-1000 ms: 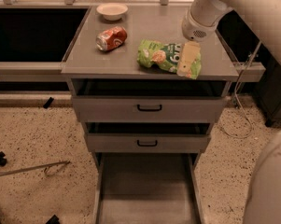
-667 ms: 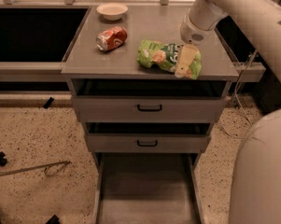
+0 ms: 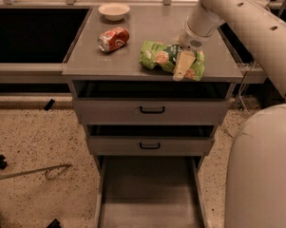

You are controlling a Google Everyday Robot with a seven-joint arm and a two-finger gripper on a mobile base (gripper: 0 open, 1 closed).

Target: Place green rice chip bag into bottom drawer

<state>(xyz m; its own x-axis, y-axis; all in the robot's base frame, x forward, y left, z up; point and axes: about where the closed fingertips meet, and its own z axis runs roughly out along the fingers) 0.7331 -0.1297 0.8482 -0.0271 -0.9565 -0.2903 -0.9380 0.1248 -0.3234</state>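
The green rice chip bag (image 3: 166, 58) lies flat on the grey cabinet top (image 3: 128, 56), right of centre near the front edge. My gripper (image 3: 184, 64) comes down from the upper right and sits on the bag's right half, covering part of it. The bottom drawer (image 3: 149, 194) is pulled out toward the camera below the two upper drawers, and its flat grey floor shows nothing in it.
An orange-red soda can (image 3: 113, 38) lies on its side left of the bag. A small white bowl (image 3: 114, 10) stands at the back of the top. The two upper drawers (image 3: 152, 110) with black handles are shut. Part of my arm fills the lower right.
My gripper has moved slightly left and down over the bag's right half. The bag, can and drawers have not moved.
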